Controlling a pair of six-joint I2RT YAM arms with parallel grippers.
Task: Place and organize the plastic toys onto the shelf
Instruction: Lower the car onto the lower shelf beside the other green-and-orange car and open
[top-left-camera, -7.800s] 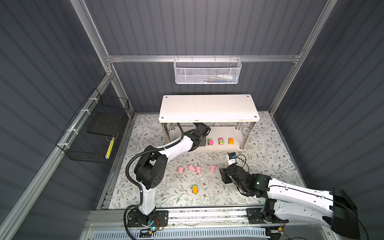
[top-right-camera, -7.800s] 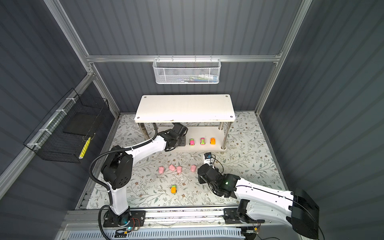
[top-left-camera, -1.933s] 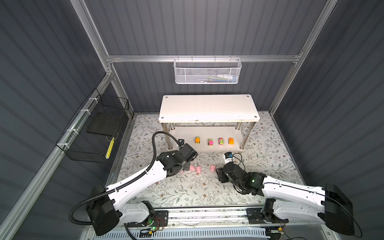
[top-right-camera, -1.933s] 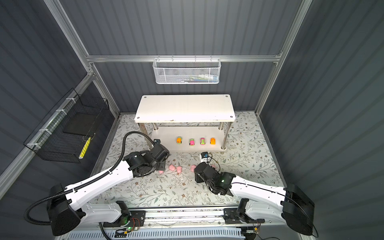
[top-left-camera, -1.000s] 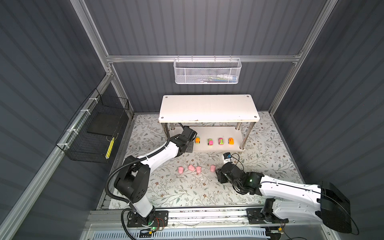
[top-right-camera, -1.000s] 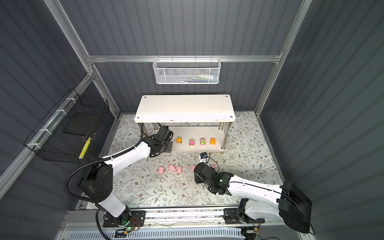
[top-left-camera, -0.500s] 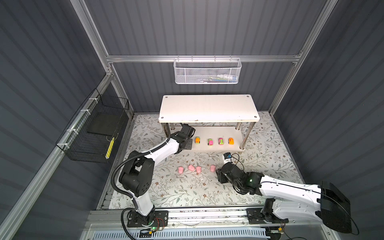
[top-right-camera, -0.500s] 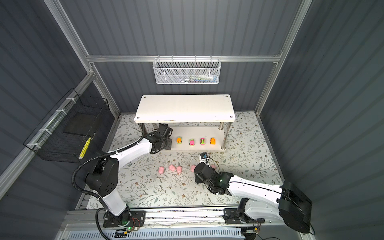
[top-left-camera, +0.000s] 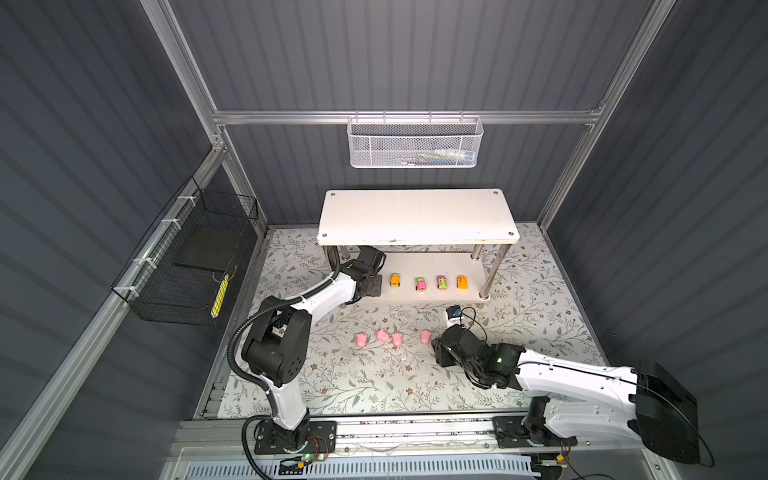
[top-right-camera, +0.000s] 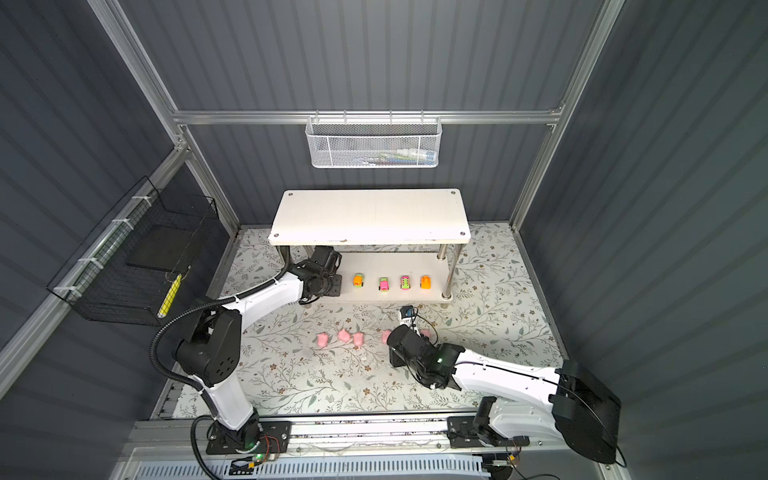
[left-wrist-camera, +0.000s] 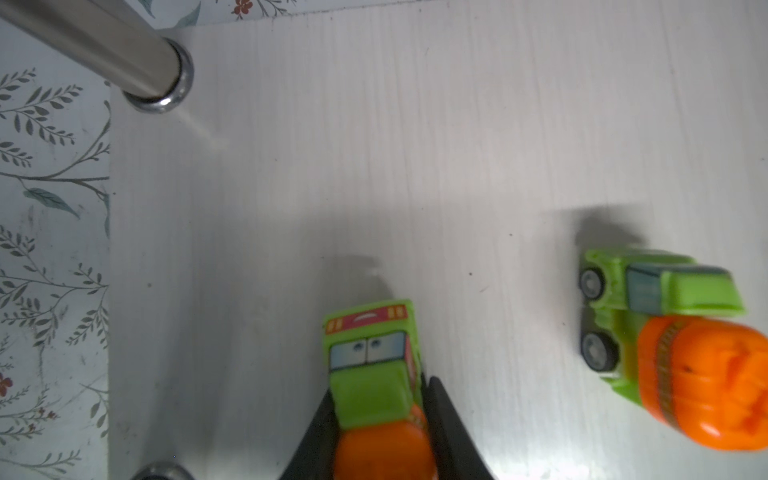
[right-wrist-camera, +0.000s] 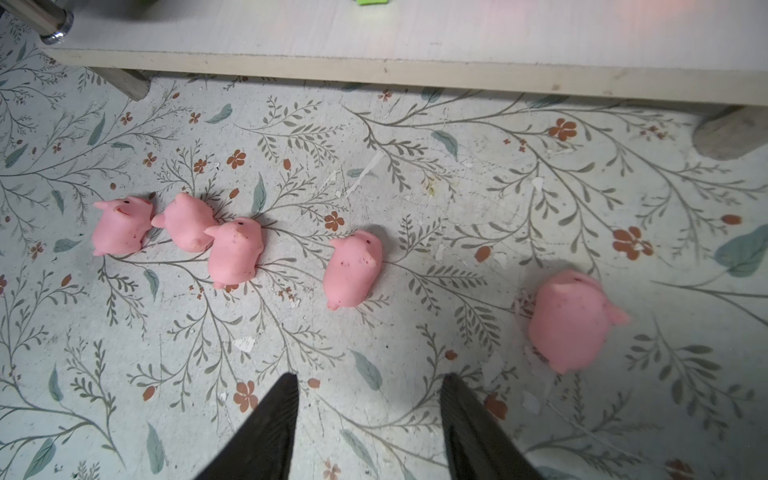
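Observation:
My left gripper is shut on a green and orange car, low over the left end of the shelf's lower board. In both top views this gripper sits beside a row of several cars on that board. The nearest car stands apart from the held one. Several pink pigs lie on the floral floor before the shelf. My right gripper hovers open just short of them, holding nothing, with one pig off to its side.
A shiny shelf leg stands near the held car, and another leg is at the shelf's right front. A white mesh basket hangs on the back wall. A black wire basket hangs on the left wall.
The green and orange car that lay on the front floor is now in my left gripper, carried to the shelf's left end. Over the last second that gripper edged slightly left. The right arm barely moved.

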